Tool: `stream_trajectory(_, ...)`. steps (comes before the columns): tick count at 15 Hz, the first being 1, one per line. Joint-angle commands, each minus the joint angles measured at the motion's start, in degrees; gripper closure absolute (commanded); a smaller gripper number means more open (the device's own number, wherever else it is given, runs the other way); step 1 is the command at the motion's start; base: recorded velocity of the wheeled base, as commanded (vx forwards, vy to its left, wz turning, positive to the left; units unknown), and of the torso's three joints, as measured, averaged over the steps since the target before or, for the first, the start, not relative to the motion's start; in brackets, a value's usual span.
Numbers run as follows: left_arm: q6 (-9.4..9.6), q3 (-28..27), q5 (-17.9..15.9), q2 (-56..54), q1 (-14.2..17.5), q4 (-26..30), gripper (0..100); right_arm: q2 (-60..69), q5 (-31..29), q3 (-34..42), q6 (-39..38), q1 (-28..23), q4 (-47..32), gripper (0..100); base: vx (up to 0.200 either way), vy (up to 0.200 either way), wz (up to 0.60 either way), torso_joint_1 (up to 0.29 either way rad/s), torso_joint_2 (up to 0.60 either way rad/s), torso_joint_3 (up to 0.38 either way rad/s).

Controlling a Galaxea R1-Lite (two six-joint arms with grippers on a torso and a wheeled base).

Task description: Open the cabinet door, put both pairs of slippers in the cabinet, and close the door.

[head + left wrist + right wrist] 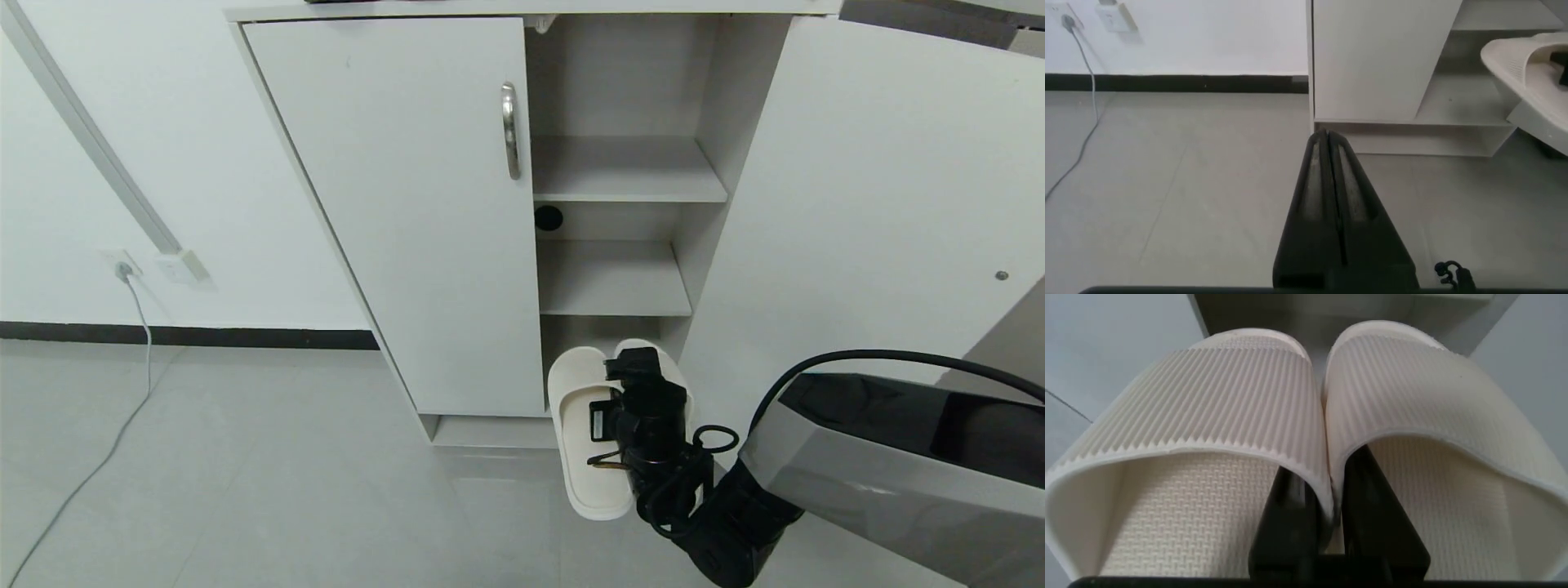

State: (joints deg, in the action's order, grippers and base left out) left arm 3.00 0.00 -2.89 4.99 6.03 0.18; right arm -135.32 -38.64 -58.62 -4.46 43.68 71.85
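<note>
Cabinet (pixel 392 204) stood against the wall. Its left door was closed, with a metal handle (pixel 509 131) at the inner edge. The right door (pixel 857 204) was swung wide open. Two shelves showed in the open half, an upper shelf (pixel 624 167) and a lower shelf (pixel 612 278), with the bottom compartment (pixel 604 331) beneath them.

Right gripper (pixel 627 377) was clamped on a pair of cream slippers (pixel 575 425). Its fingers (pixel 1368 498) pinched the two inner strap edges together, so the slippers (pixel 1208 400) sat side by side. The pair was held off the floor at the mouth of the bottom compartment, toes toward the cabinet. Could not tell whether the toes had crossed the cabinet's front edge.

Left gripper (pixel 1328 151) was low over the grey floor (pixel 1192 188), short of the cabinet's base. Its fingers were pressed together with nothing between them.

A cable (pixel 139 351) ran from a wall socket (pixel 122 268) down across the floor, well left of the cabinet.
</note>
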Motion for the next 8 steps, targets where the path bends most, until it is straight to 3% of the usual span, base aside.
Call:
stream_trajectory(1,-0.01,0.0,0.0,0.1,0.0,0.0,100,0.8,0.1,1.2,2.7,-0.2,3.6,100,0.0,0.0,0.0,0.002,0.01,-0.203)
stream_trajectory(3,-0.1,0.0,0.0,0.1,0.0,0.0,100,0.8,0.1,2.0,6.0,-0.3,8.0,100,0.0,0.0,0.0,0.0,0.0,-0.129)
stream_trajectory(8,-0.19,0.0,0.1,0.1,0.0,0.0,100,1.2,0.1,1.7,6.0,-0.5,8.7,100,0.0,0.0,0.0,0.0,0.0,-0.01)
